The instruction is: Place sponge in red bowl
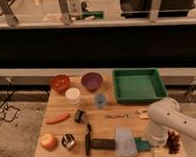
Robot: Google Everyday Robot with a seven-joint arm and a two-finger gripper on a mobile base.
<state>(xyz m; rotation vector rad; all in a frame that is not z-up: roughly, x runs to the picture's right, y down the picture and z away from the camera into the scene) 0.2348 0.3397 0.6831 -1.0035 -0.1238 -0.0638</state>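
Observation:
The teal-green sponge [141, 144] lies flat near the table's front edge, between a pale grey-blue cloth [124, 143] and my arm. The red bowl [60, 83] stands at the back left of the table, beside the purple bowl [91, 81]. My white arm [166, 120] reaches in from the right and bends down over the sponge's right end. The gripper [151, 141] is at the arm's lower end, right at the sponge and mostly hidden by the arm.
A green tray [138, 84] sits at the back right. A white cup [72, 96], small blue cup [100, 100], carrot [58, 118], apple [48, 141], metal cup [69, 141], black-handled tool [87, 138] and dark block [103, 144] lie between sponge and bowl. Dark grapes [172, 141] are at the front right.

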